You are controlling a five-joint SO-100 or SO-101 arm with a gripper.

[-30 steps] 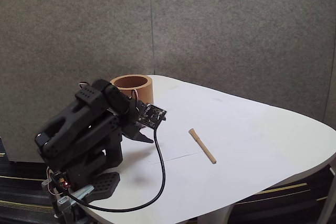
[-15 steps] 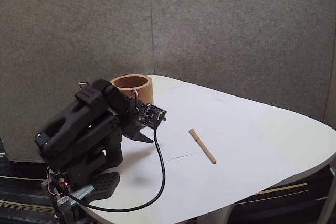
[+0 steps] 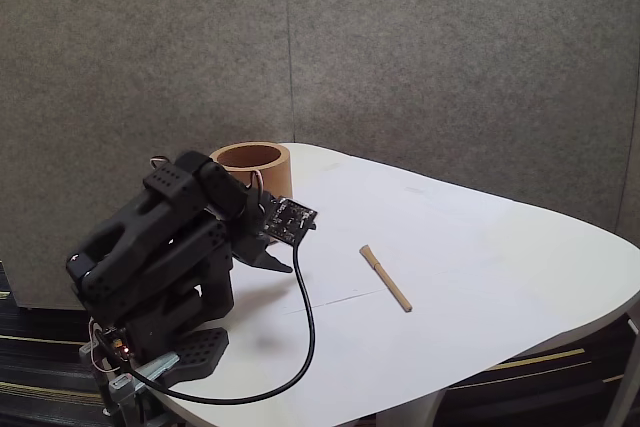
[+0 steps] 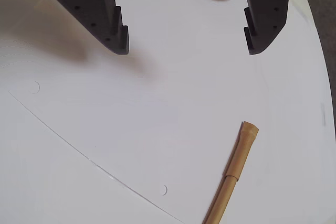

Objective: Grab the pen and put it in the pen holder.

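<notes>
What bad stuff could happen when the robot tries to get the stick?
1. The pen is thin and lies flat on the smooth white table, so the open gripper might slip off it or nudge it away.
2. The black cable loops across the table by the arm and might snag.
3. The pen holder sits close behind the arm, so a swing could bump it.

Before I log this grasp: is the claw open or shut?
Open: in the wrist view the claw has its fingers spread wide, nothing between them.

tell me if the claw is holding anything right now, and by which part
Nothing is held. The claw is open over bare table, and the pen lies flat on the white table, apart from it.
</notes>
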